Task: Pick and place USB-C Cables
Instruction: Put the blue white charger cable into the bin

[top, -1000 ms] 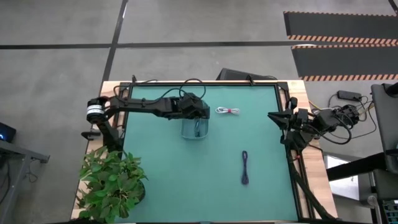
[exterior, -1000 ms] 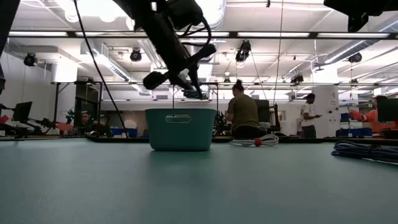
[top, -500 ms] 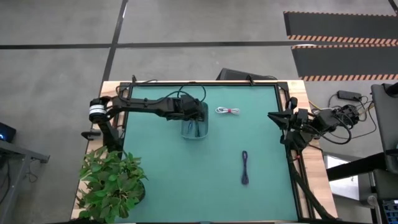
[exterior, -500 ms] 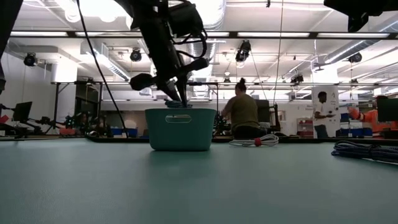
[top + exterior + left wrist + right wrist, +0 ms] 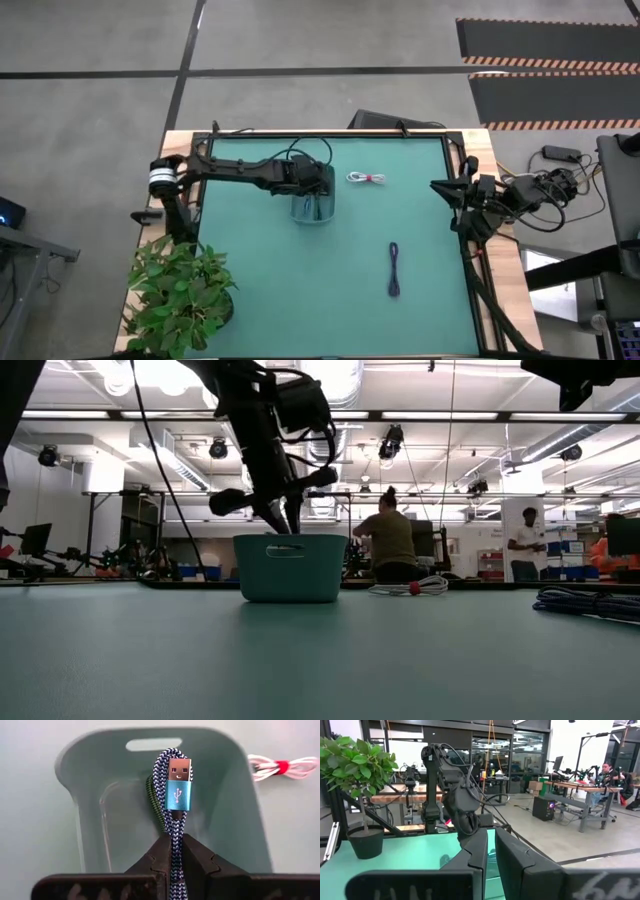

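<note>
The blue cable (image 5: 174, 820) is clamped between the fingers of the left end effector (image 5: 172, 851), its braided loop and blue USB plug hanging over the open teal bin (image 5: 90, 780). Inside the bin lies the green cable (image 5: 152, 802), partly hidden behind the blue one. In the high view the left end effector (image 5: 318, 190) sits over the bin (image 5: 312, 212) near the worktop's (image 5: 260, 290) far edge. The white cable (image 5: 366, 178) with its red tie lies on the worktop just beside the bin. The purple cable (image 5: 394, 270) lies folded in a tied bundle, well apart, toward the right side. The right end effector (image 5: 447, 190) rests at the worktop's right edge, fingers together. A potted plant (image 5: 180, 295) stands at the near left corner.
</note>
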You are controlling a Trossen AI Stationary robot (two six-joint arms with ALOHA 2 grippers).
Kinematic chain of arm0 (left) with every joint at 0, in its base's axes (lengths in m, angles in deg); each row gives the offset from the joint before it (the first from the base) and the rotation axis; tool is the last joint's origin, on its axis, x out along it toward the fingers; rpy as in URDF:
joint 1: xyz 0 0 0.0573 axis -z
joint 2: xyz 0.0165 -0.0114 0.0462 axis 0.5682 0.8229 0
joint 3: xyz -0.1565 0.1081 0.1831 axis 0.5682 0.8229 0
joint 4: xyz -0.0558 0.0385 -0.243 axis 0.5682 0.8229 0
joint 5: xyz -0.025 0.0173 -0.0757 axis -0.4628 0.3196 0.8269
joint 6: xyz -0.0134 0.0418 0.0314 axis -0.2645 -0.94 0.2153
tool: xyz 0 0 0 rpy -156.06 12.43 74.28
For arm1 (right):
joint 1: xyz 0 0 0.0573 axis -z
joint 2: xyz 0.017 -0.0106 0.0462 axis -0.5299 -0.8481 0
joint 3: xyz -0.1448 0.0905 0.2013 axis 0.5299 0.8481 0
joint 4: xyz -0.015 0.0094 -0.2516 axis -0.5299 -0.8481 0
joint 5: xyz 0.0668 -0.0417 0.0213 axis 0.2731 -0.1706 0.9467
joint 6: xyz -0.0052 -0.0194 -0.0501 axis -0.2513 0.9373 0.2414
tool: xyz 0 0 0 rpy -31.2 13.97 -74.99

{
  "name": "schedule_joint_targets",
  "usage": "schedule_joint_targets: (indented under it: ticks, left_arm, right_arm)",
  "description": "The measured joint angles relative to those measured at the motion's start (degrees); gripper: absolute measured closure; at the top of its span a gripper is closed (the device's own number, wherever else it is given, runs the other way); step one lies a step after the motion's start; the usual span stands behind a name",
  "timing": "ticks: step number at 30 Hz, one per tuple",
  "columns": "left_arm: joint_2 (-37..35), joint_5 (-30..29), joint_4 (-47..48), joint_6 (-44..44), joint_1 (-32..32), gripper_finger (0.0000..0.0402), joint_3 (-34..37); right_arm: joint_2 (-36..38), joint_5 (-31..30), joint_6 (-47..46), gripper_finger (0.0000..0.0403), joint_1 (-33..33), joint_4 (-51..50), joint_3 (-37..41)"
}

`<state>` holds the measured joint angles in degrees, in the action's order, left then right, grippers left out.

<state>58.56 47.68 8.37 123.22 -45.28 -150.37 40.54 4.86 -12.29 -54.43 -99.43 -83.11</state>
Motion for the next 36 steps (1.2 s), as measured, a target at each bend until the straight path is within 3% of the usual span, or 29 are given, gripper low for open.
schedule_joint_targets:
  ticks: [36]
  left_arm:
    - [3.2,0.0,-2.0,0.2,-1.2,0.0386,0.2]
  right_arm:
    - [0.0,-0.1,0.4,0.0376,0.0,0.0,0.0]
